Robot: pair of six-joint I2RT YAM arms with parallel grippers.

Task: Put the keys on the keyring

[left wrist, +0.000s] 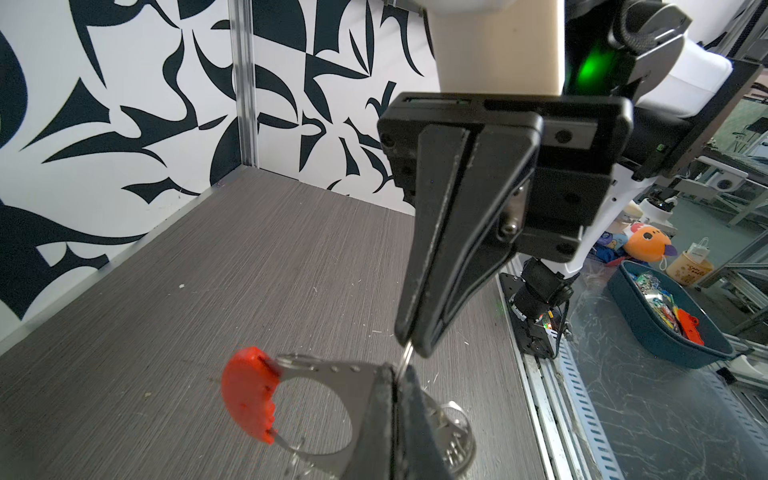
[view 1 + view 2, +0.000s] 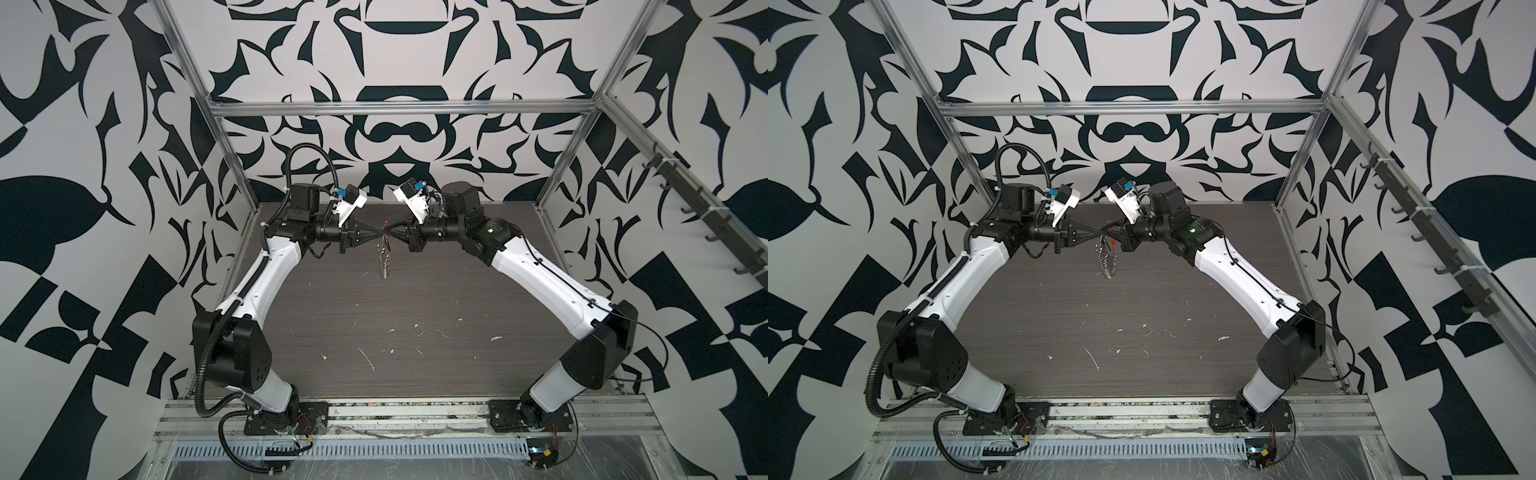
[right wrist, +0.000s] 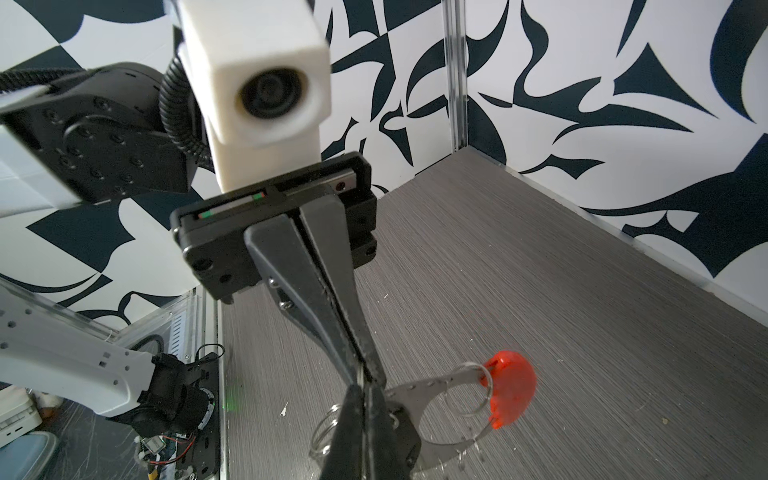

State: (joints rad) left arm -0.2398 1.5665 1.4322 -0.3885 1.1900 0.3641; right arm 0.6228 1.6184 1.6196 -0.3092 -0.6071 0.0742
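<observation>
The keyring (image 1: 297, 360), a small silver loop, is up in the air where the two arms meet, well above the grey wood-grain table (image 2: 415, 316) and toward its far edge. In both top views the left gripper (image 3: 366, 372) and the right gripper (image 1: 411, 343) point at each other tip to tip. The left one's jaws are pressed together on the end of a flat silver plate (image 1: 340, 371) with a large round cutout. The right one's jaws are also pressed together, pinching a thin silver wire (image 1: 407, 358) just beside the left fingertips. Whether that wire is part of the keyring cannot be told. A chain of silver rings (image 2: 382, 264) dangles below the grippers. A curved orange-red piece (image 1: 249, 395) sits at the plate's other end, with the keyring touching it.
</observation>
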